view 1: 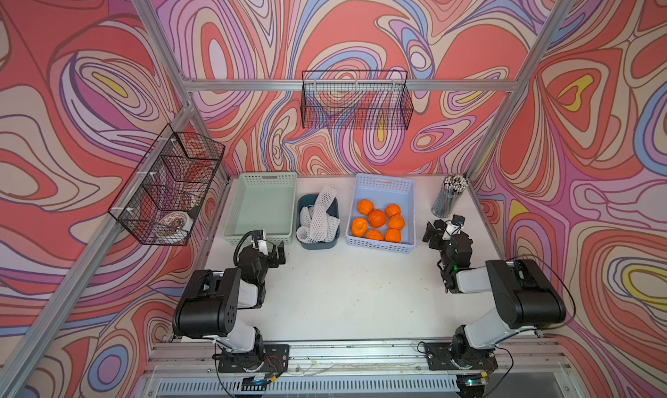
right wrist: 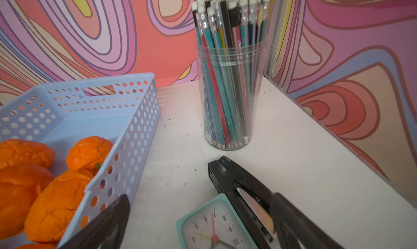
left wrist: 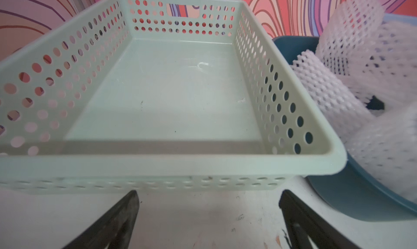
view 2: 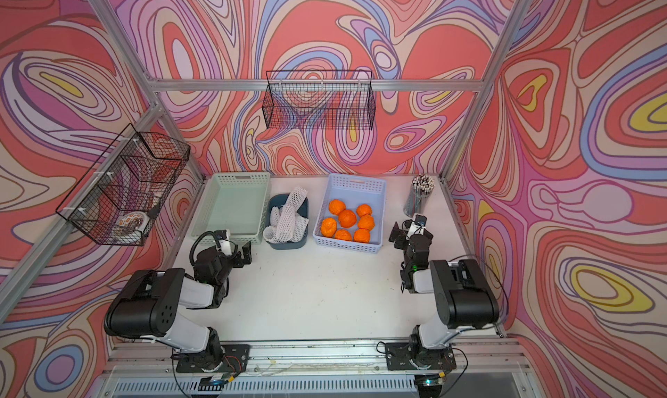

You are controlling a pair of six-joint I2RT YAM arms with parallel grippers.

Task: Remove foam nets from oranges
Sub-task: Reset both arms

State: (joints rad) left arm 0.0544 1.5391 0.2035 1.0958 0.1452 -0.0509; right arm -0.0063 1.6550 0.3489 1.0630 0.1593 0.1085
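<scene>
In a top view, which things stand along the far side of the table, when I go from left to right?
From the left: pale green basket, empty → dark blue bin holding the foam nets → light blue basket holding the oranges → clear cup of pencils.

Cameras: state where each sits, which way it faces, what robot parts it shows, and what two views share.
Top views: high overhead, looking down across the table; left arm, right arm show.
Left wrist: low, facing the green basket; open left gripper shows.
Right wrist: low, facing the pencil jar; open right gripper shows.
Shared: right wrist and top views show the oranges.
</scene>
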